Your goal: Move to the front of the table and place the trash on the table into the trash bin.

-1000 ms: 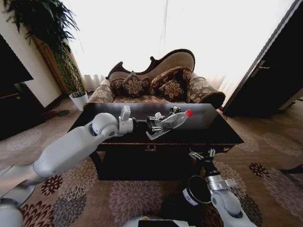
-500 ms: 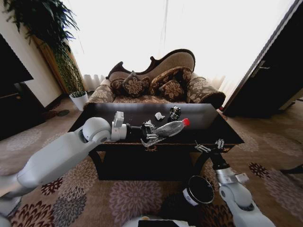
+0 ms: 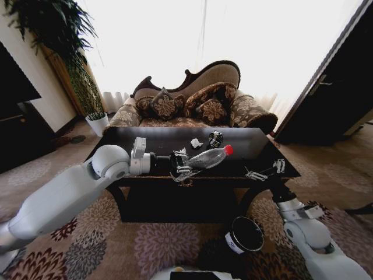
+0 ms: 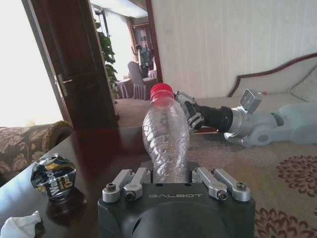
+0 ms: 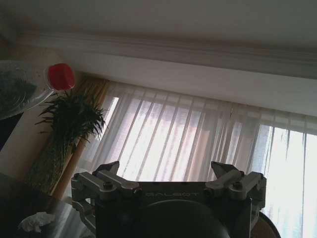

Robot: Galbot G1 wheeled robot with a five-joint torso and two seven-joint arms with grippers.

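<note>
Nearest the robot, on the patterned carpet in front of the worktop, stands the small dark cylindrical trash bin with a white label (image 3: 245, 234). Its mouth faces up and reads dark; can't tell if anything's in it.

Above and just behind it, the left claw (image 3: 182, 165) is pinched on the base of the clear ribbed plastic bottle w/ red cap (image 3: 211, 156). Bottle is lifted off the glossy near-black wooden worktop (image 3: 268, 164), over its front edge, cap pointing toward the robot's right. The left wrist view has the fingers (image 4: 130, 182) closed on the bottle's bottom end.

Right claw (image 3: 265, 171) hangs over the worktop's front right corner, fingers spread, holding nothing.

Farther back on the worktop: a small white crumpled paper ball (image 3: 197, 143) and, just beside it, a black-and-silver crushed shiny lump (image 3: 215, 139), both lying untouched.

Progress, as I judge it: robot is at the worktop front, 1st item is gripped but not yet over the bin. Left to do: drop the bottle, then the paper and the lump.
</note>
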